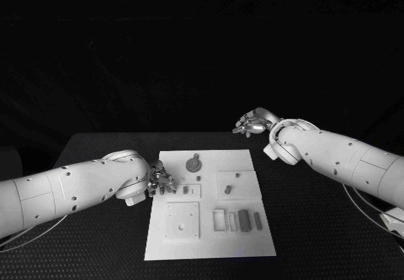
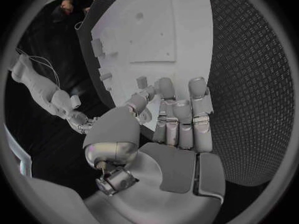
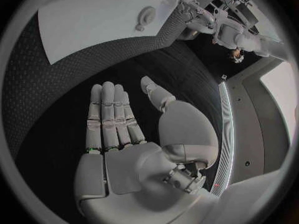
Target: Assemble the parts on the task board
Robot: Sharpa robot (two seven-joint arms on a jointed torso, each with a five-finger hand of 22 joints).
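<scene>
Task board (image 1: 261, 242): you see a white plate at the table's centre, its long axis running from 12 to 6 o'clock.
Parts (image 1: 244, 220): small grey pieces lie on the board; several slim bars sit side by side toward 4 o'clock, long axes pointing 12 to 6.
Handling: they look light, rigid and smooth, so probably slippery; you would do best to pinch a bar across its narrow sides at mid-length.
Left hand (image 1: 160, 182): it is at the board's 9 o'clock edge, fingers curled over the plate; whether it pinches a piece you cannot tell.
Right hand (image 1: 251, 123): it hovers off the board's 1 o'clock corner, fingers extended, holding nothing.
</scene>
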